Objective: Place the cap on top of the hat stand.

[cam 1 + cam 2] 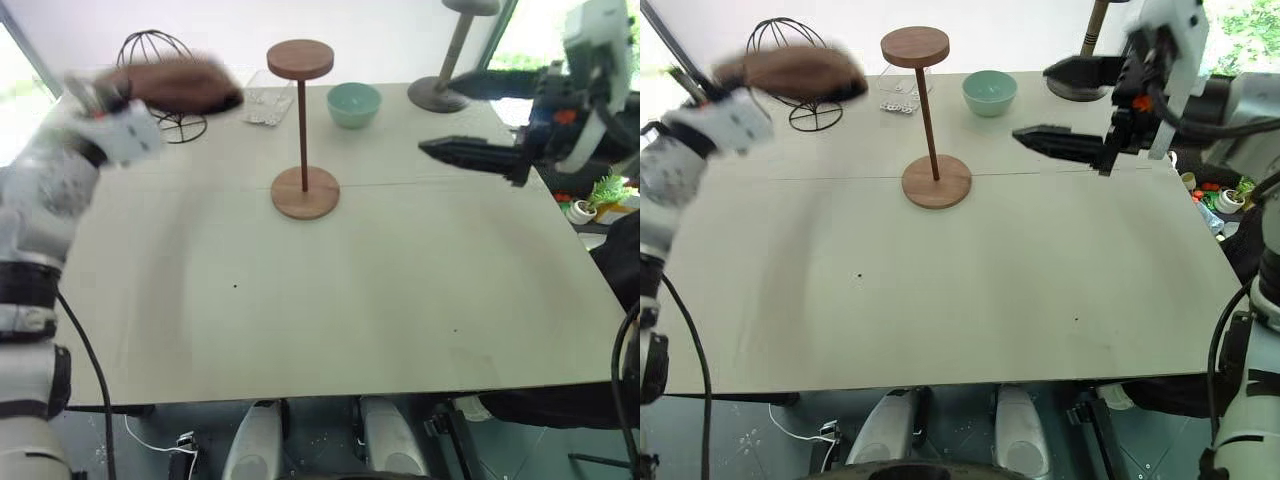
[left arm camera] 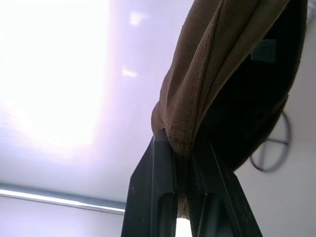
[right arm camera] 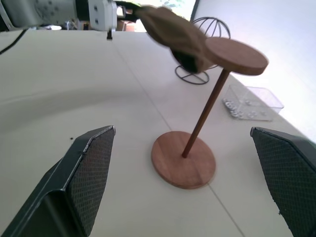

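A wide, pale beige table (image 1: 330,290) carries several items along its far edge. At the far left stands a black wire head-shaped form (image 1: 160,52) on a round wire foot, and near it, toward the middle, lies a clear plastic box (image 1: 262,103) holding small pale beads. A mint-green ceramic bowl (image 1: 354,104) sits just right of that box, and further right rises a grey stand (image 1: 447,70) with a thick pole and a round base.

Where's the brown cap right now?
The cap is up in the air on the robot's left, pinched by the left gripper. In the head views it hangs in front of the wire head form, left of the hat stand.
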